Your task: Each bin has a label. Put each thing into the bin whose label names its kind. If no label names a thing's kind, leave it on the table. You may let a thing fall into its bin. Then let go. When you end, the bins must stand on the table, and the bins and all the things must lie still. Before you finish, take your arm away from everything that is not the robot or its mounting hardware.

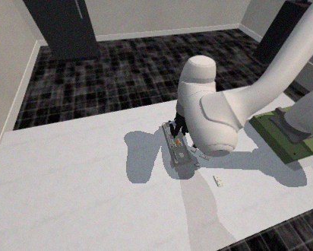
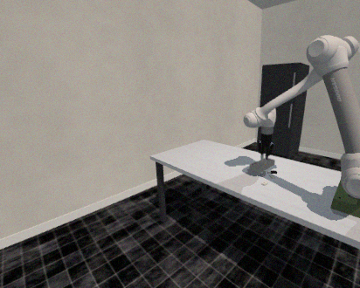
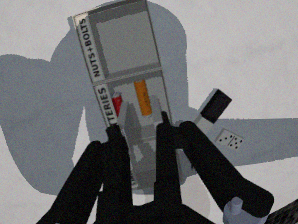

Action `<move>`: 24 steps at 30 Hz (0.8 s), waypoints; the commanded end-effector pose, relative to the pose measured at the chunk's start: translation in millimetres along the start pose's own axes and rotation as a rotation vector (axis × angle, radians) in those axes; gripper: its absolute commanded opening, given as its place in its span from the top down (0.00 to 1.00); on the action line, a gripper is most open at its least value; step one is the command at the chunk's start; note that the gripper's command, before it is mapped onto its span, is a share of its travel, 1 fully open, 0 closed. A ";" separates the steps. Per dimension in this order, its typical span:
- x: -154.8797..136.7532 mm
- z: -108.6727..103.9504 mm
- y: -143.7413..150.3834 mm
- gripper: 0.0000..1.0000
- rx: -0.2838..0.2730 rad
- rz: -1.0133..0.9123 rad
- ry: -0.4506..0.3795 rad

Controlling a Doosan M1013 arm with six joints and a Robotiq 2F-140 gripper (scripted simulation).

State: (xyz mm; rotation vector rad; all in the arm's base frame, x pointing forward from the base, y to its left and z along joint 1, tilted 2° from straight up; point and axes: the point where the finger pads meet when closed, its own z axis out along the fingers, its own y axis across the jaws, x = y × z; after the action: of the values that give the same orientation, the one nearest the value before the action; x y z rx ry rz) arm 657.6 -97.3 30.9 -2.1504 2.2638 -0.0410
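Observation:
A long grey bin (image 3: 127, 76) lies on the white table, split into three compartments with side labels; one reads "NUTS+…", another ends in "…ERIES". It also shows in the top view (image 1: 177, 147). A small orange thing (image 3: 140, 98) and a small red thing (image 3: 117, 104) lie in the middle compartment. The far compartment looks empty. My gripper (image 3: 141, 109) hangs just above the middle compartment, its fingers a little apart with nothing between them. It also shows in the top view (image 1: 178, 127) and the exterior view (image 2: 266, 150).
A small black piece (image 3: 216, 106) and a white dotted tile (image 3: 230, 140) lie on the table right of the bin. Another white tile (image 1: 217, 180) lies nearer the front edge. The arm's green base plate (image 1: 286, 135) sits at the right.

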 end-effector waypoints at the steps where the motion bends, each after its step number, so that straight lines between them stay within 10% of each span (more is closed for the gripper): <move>1: 0.0 -4.2 0.0 0.83 0.000 0.000 0.000; 24: 0.0 -28.0 0.0 0.83 0.000 0.000 0.000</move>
State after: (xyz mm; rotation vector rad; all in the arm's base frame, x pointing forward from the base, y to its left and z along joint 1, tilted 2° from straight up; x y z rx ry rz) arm 656.7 -97.1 58.8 -2.1504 2.2638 -0.0410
